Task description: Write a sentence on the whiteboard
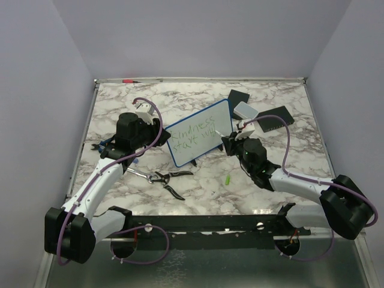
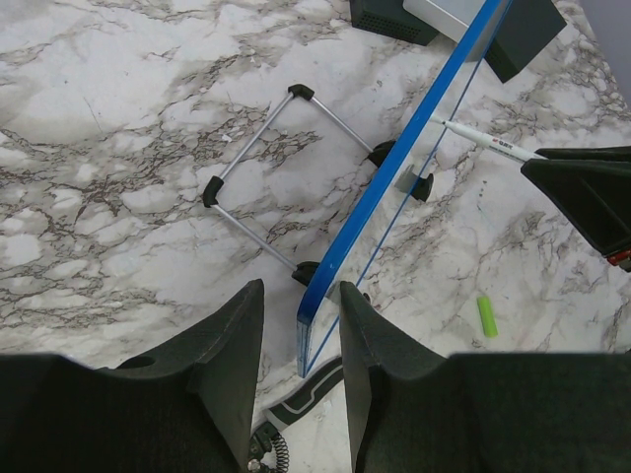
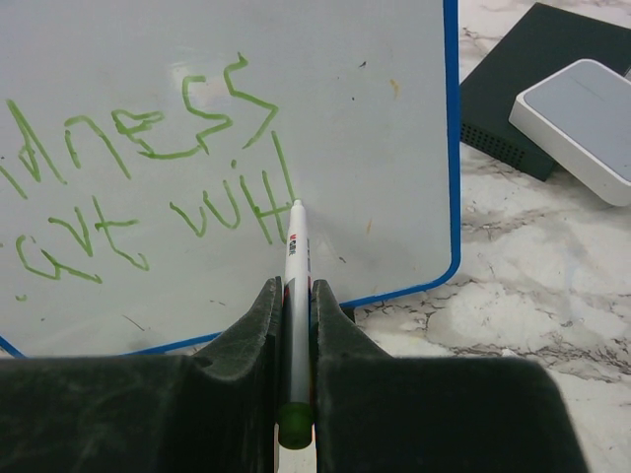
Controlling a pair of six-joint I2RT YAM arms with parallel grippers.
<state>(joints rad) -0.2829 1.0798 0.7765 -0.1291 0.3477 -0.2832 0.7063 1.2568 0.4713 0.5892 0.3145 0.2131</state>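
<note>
The blue-framed whiteboard point(image 1: 201, 132) stands tilted on a wire stand point(image 2: 266, 168) mid-table. The sentence point(image 3: 187, 128) is in green on two lines, the lower one ending in "with". My right gripper point(image 3: 294, 286) is shut on a white marker point(image 3: 296, 256), and the marker's tip touches the board at the final letter of the last word. My left gripper point(image 2: 302, 288) is open astride the board's blue left edge point(image 2: 394, 187). Its right finger sits close to the frame, with a gap at its left finger. The top view shows the left gripper point(image 1: 150, 129) beside the board and the right gripper point(image 1: 231, 143) in front of it.
Pliers point(image 1: 165, 177) lie in front of the board, one handle point(image 2: 311, 389) under my left fingers. A green marker cap point(image 1: 228, 179) lies on the marble. Two black boxes point(image 1: 239, 97), point(image 1: 276, 117) and a white box point(image 1: 245, 110) sit behind the board. A red pen point(image 1: 127, 80) lies at the back edge.
</note>
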